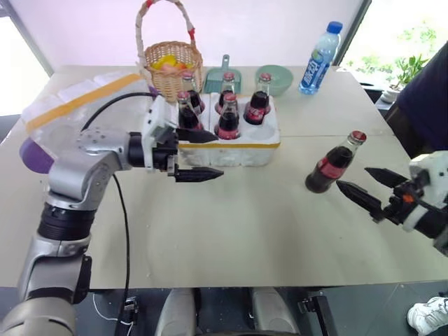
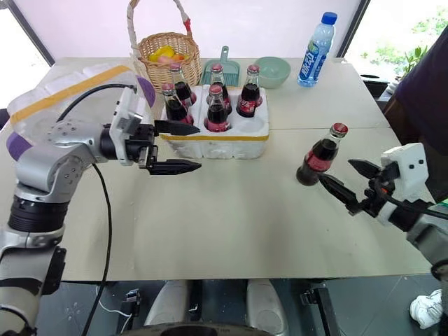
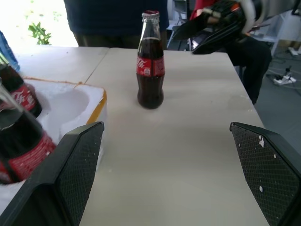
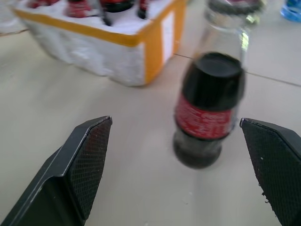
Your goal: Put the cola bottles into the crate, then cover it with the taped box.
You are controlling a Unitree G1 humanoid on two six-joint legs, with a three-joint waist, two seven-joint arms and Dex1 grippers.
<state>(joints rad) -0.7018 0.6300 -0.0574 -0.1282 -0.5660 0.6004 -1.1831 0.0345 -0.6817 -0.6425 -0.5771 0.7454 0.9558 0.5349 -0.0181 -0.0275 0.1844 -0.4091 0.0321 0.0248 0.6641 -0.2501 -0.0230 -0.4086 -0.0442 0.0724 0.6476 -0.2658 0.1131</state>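
Lone cola bottle upright on the table, cap upward; left gripper and right gripper jaws spread, empty.

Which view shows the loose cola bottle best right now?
The left wrist view: the loose cola bottle stands whole and upright on the table, cap to base. The right wrist view has it close but cut off at the cap. Both eye views show it small, near the right pincer.

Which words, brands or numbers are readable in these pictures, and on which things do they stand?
One brand name can be read with certainty.
Lone cola bottle: white "Coca-Cola" script on its red label, readable in the left wrist view.
Cola bottles in the crate: the same script, partly visible in the left wrist view.
Water bottle: blue label with white characters, too small to read.
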